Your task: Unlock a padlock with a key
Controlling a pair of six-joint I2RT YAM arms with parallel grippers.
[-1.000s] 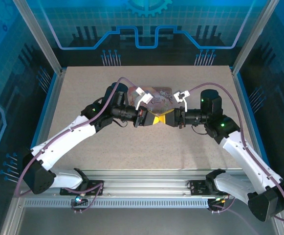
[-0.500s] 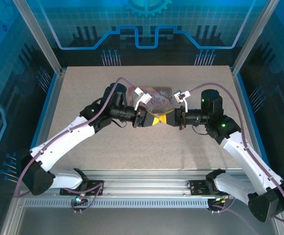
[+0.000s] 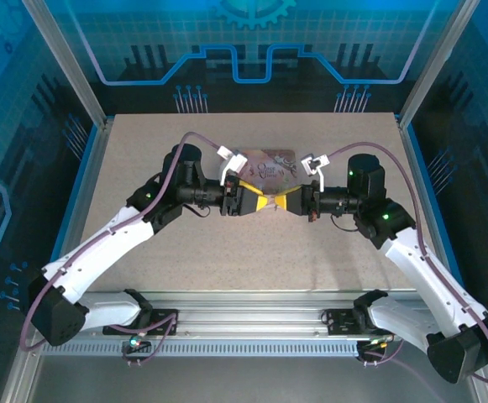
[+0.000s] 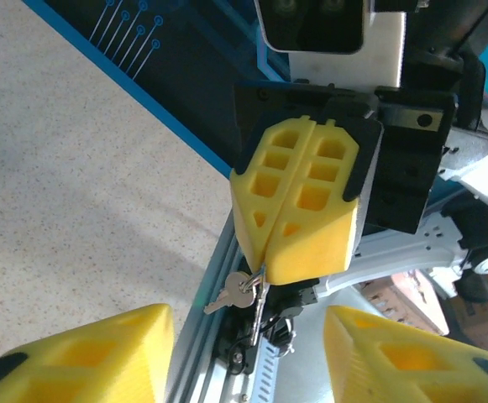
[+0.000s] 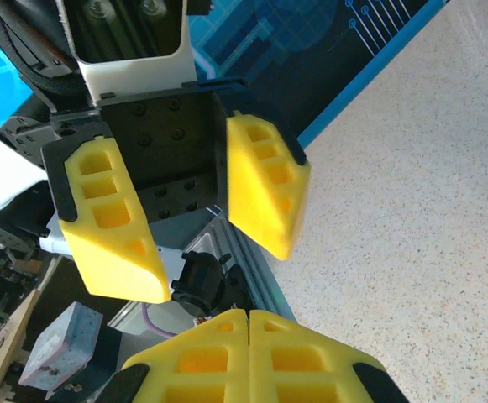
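Observation:
Both grippers meet tip to tip above the middle of the table. My right gripper (image 3: 280, 202) is shut. In the left wrist view its closed yellow fingers (image 4: 298, 201) pinch the ring of a small silver key (image 4: 229, 295), and a second key blade hangs straight down beside it. My left gripper (image 4: 248, 340) faces it with its fingers spread wide and nothing between them. The right wrist view shows those open left fingers (image 5: 109, 227) above my own shut tips (image 5: 250, 315). The padlock is out of view.
A pink picture-printed box (image 3: 269, 161) lies on the speckled table (image 3: 185, 252) just behind the grippers. Aluminium frame posts (image 3: 420, 84) and blue walls bound the table, and a metal rail (image 3: 252, 323) runs along its near edge.
My left gripper has opened and its arm has drawn back a little to the left. My right gripper has closed on the key ring and stayed in place.

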